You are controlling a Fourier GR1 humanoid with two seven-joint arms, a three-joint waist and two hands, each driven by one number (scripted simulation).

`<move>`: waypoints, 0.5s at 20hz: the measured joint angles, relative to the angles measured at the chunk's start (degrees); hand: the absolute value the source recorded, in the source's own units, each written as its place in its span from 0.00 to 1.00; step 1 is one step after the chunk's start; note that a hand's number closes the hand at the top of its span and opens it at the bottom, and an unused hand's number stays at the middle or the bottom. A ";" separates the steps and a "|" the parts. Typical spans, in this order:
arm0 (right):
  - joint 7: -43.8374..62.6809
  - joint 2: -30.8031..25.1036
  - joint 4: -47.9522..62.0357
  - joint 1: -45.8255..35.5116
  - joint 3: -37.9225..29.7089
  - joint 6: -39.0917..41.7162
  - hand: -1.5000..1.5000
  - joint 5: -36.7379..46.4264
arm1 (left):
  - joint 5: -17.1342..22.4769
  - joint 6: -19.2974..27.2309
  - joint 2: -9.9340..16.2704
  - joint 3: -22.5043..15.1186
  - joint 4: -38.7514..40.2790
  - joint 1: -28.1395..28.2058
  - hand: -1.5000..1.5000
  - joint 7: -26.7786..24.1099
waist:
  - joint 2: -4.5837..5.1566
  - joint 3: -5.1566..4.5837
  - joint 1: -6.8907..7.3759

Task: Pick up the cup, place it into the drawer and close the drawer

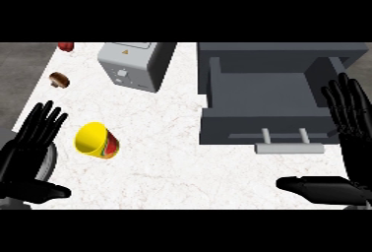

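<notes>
1. Two hands are seen nearest, the left hand (30, 147) and the right hand (349, 142), both with fingers straight and spread, grasping nothing; a grasp seems not yet begun.
2. Just beside the left hand, the yellow cup (97, 140) is found standing upright on the counter (167, 162), within easy reach.
3. Farther right, the drawer (265, 106) is left pulled out, ready to receive the cup.
4. Farthest back, a toaster (134, 64) is set well apart.
</notes>
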 measured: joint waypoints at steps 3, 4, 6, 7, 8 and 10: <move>-0.65 -0.09 0.59 -0.05 -0.74 0.66 0.00 -0.51 | -3.95 0.75 0.38 0.63 5.85 -1.84 0.00 -3.70 | 0.00 0.01 -0.05; 0.05 -0.02 0.21 -0.32 -0.63 0.55 0.00 -0.34 | -5.28 0.65 0.49 0.64 7.69 -1.88 0.00 -5.26 | -0.01 0.01 -0.03; 0.74 -0.24 -0.07 -0.86 -1.05 0.79 0.00 -0.64 | -7.97 0.83 0.52 0.67 13.21 -3.36 0.00 -8.93 | 0.01 0.00 -0.10; 0.24 0.25 0.17 -0.60 -0.59 0.58 0.00 -0.01 | -8.98 1.05 0.54 0.70 15.07 -3.62 0.00 -10.22 | -0.01 -0.01 -0.09; -0.08 0.38 0.82 -0.85 -0.50 0.68 0.00 0.16 | -9.87 0.94 0.98 0.92 18.04 -4.74 0.00 -11.65 | 0.00 -0.01 -0.09; 0.30 0.12 1.00 -1.66 -1.12 0.91 0.00 -0.24 | -12.14 1.05 1.74 1.16 23.61 -6.08 0.00 -15.20 | 0.03 -0.02 -0.14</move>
